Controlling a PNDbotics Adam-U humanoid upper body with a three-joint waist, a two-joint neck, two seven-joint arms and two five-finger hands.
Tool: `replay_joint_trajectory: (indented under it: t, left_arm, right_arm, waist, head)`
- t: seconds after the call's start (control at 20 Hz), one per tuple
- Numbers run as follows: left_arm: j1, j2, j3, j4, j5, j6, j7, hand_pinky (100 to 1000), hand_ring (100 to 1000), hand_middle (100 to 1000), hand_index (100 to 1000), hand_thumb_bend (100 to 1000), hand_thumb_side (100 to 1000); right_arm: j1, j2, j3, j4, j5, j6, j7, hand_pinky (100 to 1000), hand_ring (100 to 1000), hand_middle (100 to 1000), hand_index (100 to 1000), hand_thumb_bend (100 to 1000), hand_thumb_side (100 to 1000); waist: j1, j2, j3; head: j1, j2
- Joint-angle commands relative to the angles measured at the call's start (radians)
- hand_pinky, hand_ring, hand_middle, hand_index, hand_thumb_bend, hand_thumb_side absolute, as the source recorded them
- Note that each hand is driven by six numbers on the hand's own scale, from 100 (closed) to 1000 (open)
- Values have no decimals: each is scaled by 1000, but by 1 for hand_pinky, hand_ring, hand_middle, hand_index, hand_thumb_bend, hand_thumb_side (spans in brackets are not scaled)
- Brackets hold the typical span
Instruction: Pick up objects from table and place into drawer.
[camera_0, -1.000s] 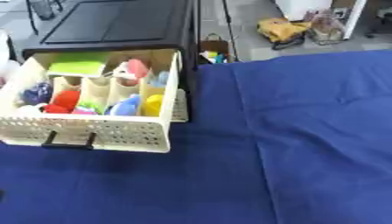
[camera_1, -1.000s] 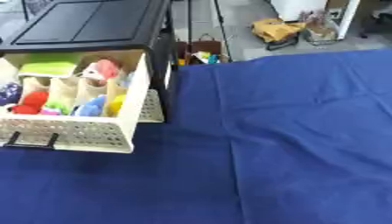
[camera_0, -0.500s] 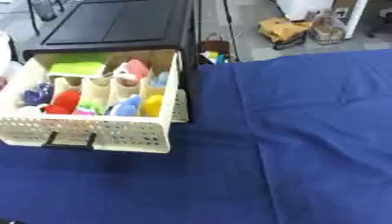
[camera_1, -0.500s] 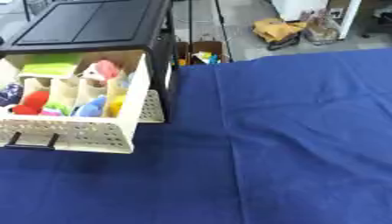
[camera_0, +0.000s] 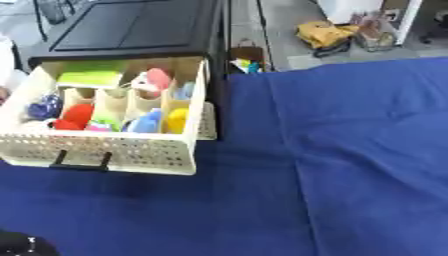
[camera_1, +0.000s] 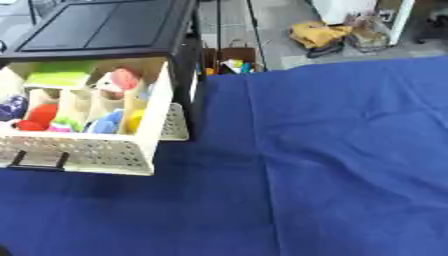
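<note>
The cream perforated drawer (camera_0: 114, 150) stands pulled out from the black cabinet (camera_0: 140, 30) at the far left of the worktop (camera_0: 350, 165), which is covered by a dark blue cloth. A black handle (camera_0: 80, 161) sits on the drawer's front wall. Inside the drawer the objects lie in divided compartments: a green flat piece (camera_0: 87, 78) at the back left, a pink and white thing (camera_0: 155, 80) just right of it, a dark blue thing (camera_0: 44, 107) against the left wall, a red one (camera_0: 74, 116) beside that, then a light blue one (camera_0: 147, 120) and a yellow one (camera_0: 177, 120) toward the drawer's right wall (what each of them is cannot be made out). The cloth to the right of the drawer shows only folds. At the lower left corner, in front of the drawer, a dark rounded part (camera_0: 24, 245) of the robot shows; whether it is a hand, and how its fingers stand, cannot be told. Neither hand is otherwise in sight.
</note>
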Motion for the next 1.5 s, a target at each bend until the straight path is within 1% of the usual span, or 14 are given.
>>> replay_joint_trajectory:
  t: [0.05,0.15,0.25,0.35,0.45,0.5,0.55,0.85,1.0,1.15,1.25,1.35,1.4,1.5]
  left_arm:
    - [-25,33,-5,-12,2,37,-43,291,621,705,847,237,1000]
    - [-43,25,-9,-12,-11,67,-74,336,663,735,867,244,1000]
    - [-57,20,-16,-12,-17,98,-104,362,682,748,871,235,1000]
    - [-67,17,-22,-12,-11,126,-121,362,682,748,871,235,1000]
    - [-72,17,-26,-12,-5,138,-129,362,682,748,871,235,1000]
    - [-73,17,-27,-12,-3,141,-131,385,691,743,871,232,1000]
    - [-75,16,-27,-12,0,150,-132,386,690,741,869,228,1000]
    - [-86,3,-43,-12,-9,229,-107,395,696,735,855,243,1000]
    - [-85,-2,-42,-12,-21,242,-72,382,692,736,855,233,1000]
    - [-82,-6,-41,-12,-19,247,-39,377,688,723,847,265,1000]
    - [-77,-7,-41,-12,4,262,-42,370,682,721,845,274,1000]
    - [-70,-9,-38,-12,34,274,-58,361,674,712,838,254,1000]
    - [-66,-9,-36,-12,49,278,-67,355,667,704,828,223,1000]
    - [-55,-10,-35,-12,78,288,-89,351,661,696,820,130,1000]
  right_arm:
    - [-9,-14,-10,-14,8,-3,-4,715,738,573,684,100,857]
    - [-7,-11,-10,-14,8,-3,-2,715,736,570,681,100,857]
    - [-6,-8,-11,-14,8,-2,0,715,736,569,680,100,857]
    - [-5,-6,-13,-14,8,0,1,715,736,569,680,100,857]
    - [-5,-5,-13,-14,8,1,1,715,736,569,680,100,857]
    - [-4,-4,-14,-14,8,1,1,715,736,570,680,100,857]
    - [-4,-2,-16,-14,7,0,-2,715,736,570,680,100,857]
    - [-6,4,-18,-14,3,-17,-16,715,736,570,677,100,850]
    - [-5,6,-20,-14,2,-20,-21,715,736,569,676,100,851]
    - [-6,8,-19,-14,2,-20,-19,714,736,569,676,100,851]
    - [-9,10,-19,-14,1,-19,-18,714,736,569,676,100,851]
    - [-10,11,-20,-14,0,-19,-20,713,735,569,676,100,849]
    - [-10,11,-21,-14,-1,-19,-21,712,735,569,676,100,849]
    - [-12,12,-22,-14,-3,-18,-24,712,733,569,676,100,848]
  waist:
    - [-5,-10,-4]
    - [-5,-8,-9]
    - [-5,-6,-11]
    - [-4,-5,-13]
    - [-4,-4,-13]
    - [-4,-4,-14]
    - [-3,-2,-16]
    - [-3,6,-28]
    - [-1,11,-31]
    - [1,14,-35]
    - [2,15,-40]
    - [3,17,-48]
    - [3,17,-51]
    - [4,17,-57]
  head:
    - [3,-23]
    - [3,-31]
    - [3,-37]
    - [4,-39]
    - [4,-39]
    - [5,-41]
    - [7,-44]
    - [10,-58]
    - [10,-62]
    - [11,-61]
    - [15,-59]
    - [19,-58]
    - [20,-57]
    - [24,-51]
